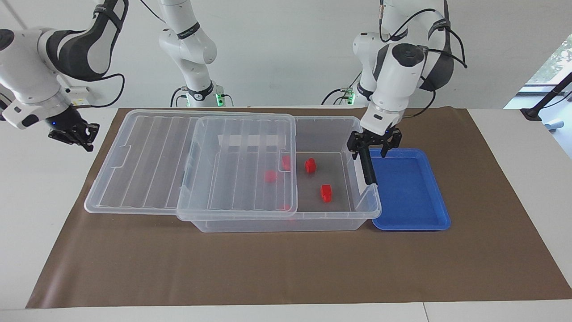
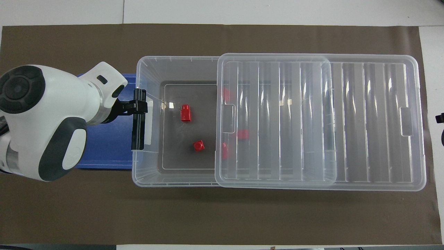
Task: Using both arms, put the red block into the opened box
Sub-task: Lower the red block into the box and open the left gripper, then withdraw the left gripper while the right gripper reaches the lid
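Note:
Two red blocks lie in the uncovered part of the box (image 1: 286, 221) (image 2: 145, 173): one (image 1: 310, 165) (image 2: 185, 113) farther from the robots in the overhead view, one (image 1: 326, 192) (image 2: 198, 146) closer to them. More red blocks (image 1: 270, 176) (image 2: 242, 134) show through the ribbed lid (image 1: 147, 161) (image 2: 347, 121), which is slid toward the right arm's end. My left gripper (image 1: 374, 145) (image 2: 133, 104) hangs open and empty over the box's black latch bar (image 1: 366, 166) (image 2: 138, 132). My right gripper (image 1: 73, 134) is shut and empty over the white table, off the mat.
A shallow blue tray (image 1: 411, 192) (image 2: 104, 146) lies against the box's latch end, under the left arm. Brown mat (image 1: 268, 268) covers the table's middle. The right arm's lower part with a green-lit base (image 1: 196, 94) stands at the robots' edge.

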Robot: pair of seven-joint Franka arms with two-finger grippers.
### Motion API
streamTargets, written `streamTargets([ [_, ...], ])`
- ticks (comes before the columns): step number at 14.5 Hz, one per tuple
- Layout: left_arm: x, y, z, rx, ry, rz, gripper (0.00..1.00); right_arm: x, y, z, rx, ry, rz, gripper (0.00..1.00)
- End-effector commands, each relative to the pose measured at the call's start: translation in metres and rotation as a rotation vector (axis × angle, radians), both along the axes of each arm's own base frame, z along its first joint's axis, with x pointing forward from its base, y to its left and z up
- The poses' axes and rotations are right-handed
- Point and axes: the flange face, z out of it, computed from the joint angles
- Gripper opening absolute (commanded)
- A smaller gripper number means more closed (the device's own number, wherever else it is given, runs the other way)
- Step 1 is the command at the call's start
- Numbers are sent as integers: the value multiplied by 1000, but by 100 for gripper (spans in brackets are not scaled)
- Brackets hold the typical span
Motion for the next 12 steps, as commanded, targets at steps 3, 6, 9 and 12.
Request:
streamTargets([
  [3,13,67,40,-2,28,-51,100,-4,19,-20,-8,-17,-2,0],
  [6,18,91,62,-1,30,-34,100,-7,21,-25,-6,-9,-3,0],
  [9,18,107,81,-11,43,-7,100,-1,42,-26,-6,-11,-14,0],
  [12,16,122,103,-44,57,-12,100,5,68,-26,-6,-10,-25,0],
])
